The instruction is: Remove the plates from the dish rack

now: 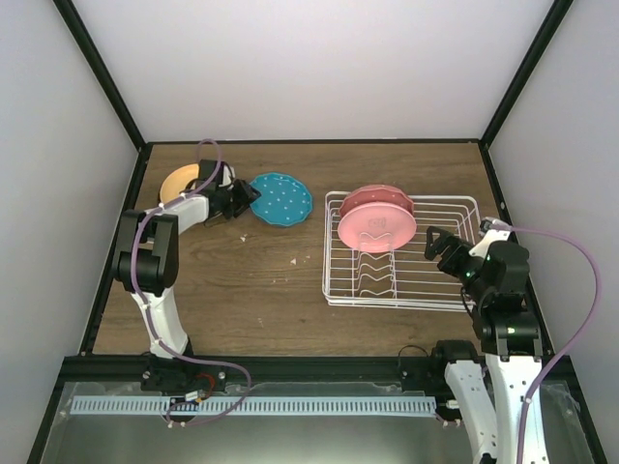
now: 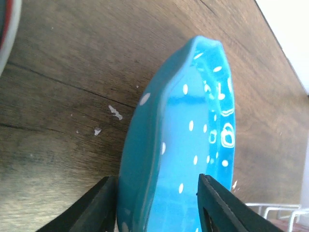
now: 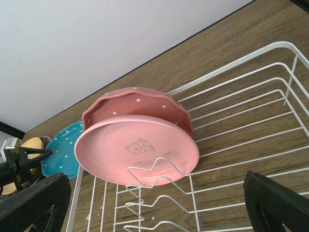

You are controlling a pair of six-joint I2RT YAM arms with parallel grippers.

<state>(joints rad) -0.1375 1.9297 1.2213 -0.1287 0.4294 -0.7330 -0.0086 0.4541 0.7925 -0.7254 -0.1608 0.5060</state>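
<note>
The teal white-dotted plate (image 1: pixel 283 200) lies on the wooden table left of the dish rack (image 1: pixel 455 290). My left gripper (image 1: pixel 250 199) is partly open around its left rim; in the left wrist view the plate (image 2: pixel 193 125) fills the space between the fingers of the gripper (image 2: pixel 157 193). The cream-orange plate (image 1: pixel 180 182) lies behind the left arm. Two pink plates (image 1: pixel 377 224) lean in the rack, the plain one (image 3: pixel 137 154) in front of the dotted one (image 3: pixel 135 104). My right gripper (image 1: pixel 437 247) is open and empty over the rack's right part. The red plate is not distinguishable.
The rack's empty wire dividers (image 3: pixel 159 193) stand in front of the pink plates. Another plate's rim (image 2: pixel 7 34) shows at the left wrist view's top-left corner. White walls and a black frame (image 1: pixel 106 242) enclose the table.
</note>
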